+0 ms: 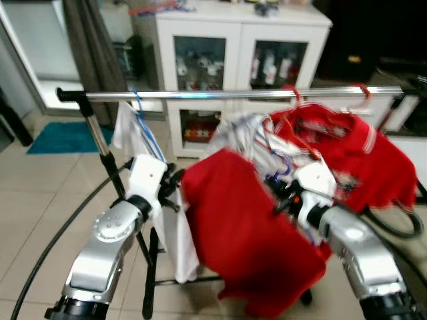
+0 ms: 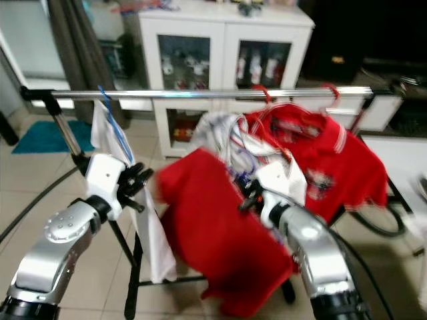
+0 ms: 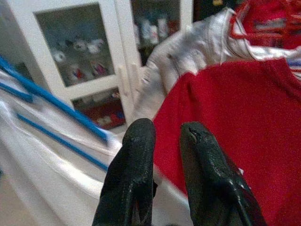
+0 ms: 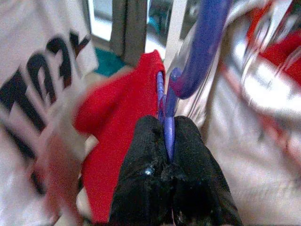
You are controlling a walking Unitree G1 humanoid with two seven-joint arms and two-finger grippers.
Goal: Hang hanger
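Soft indoor light, motion blur throughout

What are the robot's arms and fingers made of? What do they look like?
Both arms are rounded silver tubes, metal by the look, with black bands at the near ends. Each wrist is a white block; the left arm has a round silver disc at its joint, and the right arm matches. Each gripper has two long, blunt black fingers with a slightly rough surface.

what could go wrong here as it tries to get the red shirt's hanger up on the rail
1. The right gripper pinches only the thin neck of the purple hanger; the hanging red shirt could twist it loose.
2. The rail is crowded with a white shirt and a red polo, so the hook may snag them.
3. The left gripper holds nothing, so the shirt swings unsteadied.
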